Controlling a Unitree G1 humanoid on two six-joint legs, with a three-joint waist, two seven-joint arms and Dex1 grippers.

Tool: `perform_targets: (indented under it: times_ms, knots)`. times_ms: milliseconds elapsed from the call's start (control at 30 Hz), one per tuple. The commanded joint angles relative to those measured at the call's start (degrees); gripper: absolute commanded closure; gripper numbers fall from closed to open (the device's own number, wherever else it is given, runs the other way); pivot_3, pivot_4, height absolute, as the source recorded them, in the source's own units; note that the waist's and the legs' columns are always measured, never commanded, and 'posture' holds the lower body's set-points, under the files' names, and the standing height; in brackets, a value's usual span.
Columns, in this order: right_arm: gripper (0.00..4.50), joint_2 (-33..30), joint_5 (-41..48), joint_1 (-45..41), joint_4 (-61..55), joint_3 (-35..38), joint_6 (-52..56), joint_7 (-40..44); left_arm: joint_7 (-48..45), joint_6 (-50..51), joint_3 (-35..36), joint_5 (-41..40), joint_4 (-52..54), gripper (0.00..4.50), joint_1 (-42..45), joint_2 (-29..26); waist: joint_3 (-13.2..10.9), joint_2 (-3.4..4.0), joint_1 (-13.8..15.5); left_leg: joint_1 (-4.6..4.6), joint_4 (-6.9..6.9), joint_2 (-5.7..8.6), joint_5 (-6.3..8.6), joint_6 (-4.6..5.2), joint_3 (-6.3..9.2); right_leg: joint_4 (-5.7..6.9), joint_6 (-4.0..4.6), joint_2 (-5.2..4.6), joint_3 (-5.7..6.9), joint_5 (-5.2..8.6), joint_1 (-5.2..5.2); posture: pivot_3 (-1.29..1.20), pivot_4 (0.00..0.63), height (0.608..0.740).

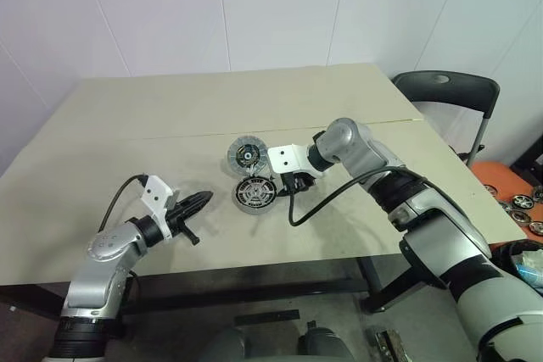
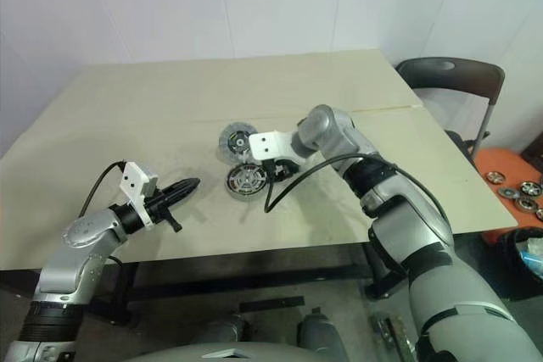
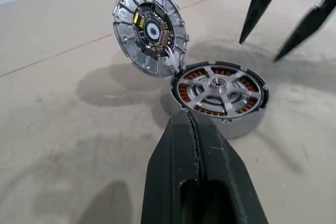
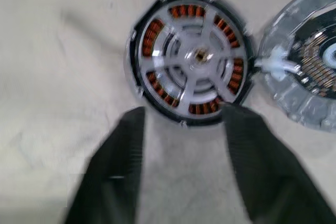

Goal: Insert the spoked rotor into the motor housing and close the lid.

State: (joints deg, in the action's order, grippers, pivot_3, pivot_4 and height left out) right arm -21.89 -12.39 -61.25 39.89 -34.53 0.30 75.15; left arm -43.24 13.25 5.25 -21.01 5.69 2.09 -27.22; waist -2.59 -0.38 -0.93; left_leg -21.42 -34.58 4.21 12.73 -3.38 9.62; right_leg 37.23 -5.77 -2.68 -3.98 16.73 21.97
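Right hand [image 4: 184,124]: fingers spread apart, empty, hanging just above the housing [image 4: 189,61] and pointing down at it. Both fingertips flank the near edge of the housing; the right wrist view is too blurred to say whether they touch it or clear it

Just under that hand, the rotor [image 4: 197,56] sits down inside the housing, hub centred, spokes lying flat, copper windings showing through the gaps between spokes. Reads as seated, though how deep it has gone I cannot confirm

Beside the housing, on the side away from the right hand's wrist: the lid [image 3: 149,30]. It stands tilted up on edge, open, inner face with its black centre turned toward the left hand. A small white piece joins its lower rim to the housing rim, like a hinge or tab

Left hand [image 3: 197,177]: fingers pressed together, nothing between them, drawn off to the side and well apart from the parts. It points across the tabletop [image 1: 127,125] toward the housing

Progress, as judged:
- rotor into housing: looks done
- lid: not yet closed, still propped open
- left to do: swing the lid down over the rotor and press it flush

Right hand is the one placed to tip the lid; left could steady the housing
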Motion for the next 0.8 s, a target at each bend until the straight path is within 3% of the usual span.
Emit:
perform_targets:
  times_ms: [33, 67, 800]
  knots:
    - [0.84, 0.86, -1.56, -2.89, 1.63, 0.42, -3.59, 0.54, 0.83, -1.49, -0.01, 0.88, 0.71, 4.50, 0.18, 0.25, 0.00, 0.00, -0.03, 0.00, 0.03, -0.01, 0.00, 0.00, 0.00, 0.02, 0.00, 0.00, -0.03, -0.01, 0.02, 0.00, 0.000, 0.740]
    - [0.51, 1.23, -2.39, -3.20, 2.41, 0.29, -4.16, -0.01, 1.09, -1.61, 0.04, 1.11, 0.44, 4.50, 0.34, 0.43, 0.00, 0.00, -0.06, 0.00, 0.06, -0.01, -0.01, -0.01, 0.00, 0.03, 0.00, 0.01, -0.05, -0.01, 0.03, 0.00, 0.000, 0.740]
    - [0.51, 6.37, -17.18, -2.28, 12.75, -3.42, -14.33, -14.63, 3.27, -3.50, 0.68, 3.60, -3.30, 4.50, 1.50, 1.14, 0.02, -0.01, -0.16, 0.00, 0.39, -0.02, -0.07, -0.11, -0.04, 0.14, 0.04, 0.03, -0.22, -0.02, 0.25, 0.00, 0.000, 0.740]
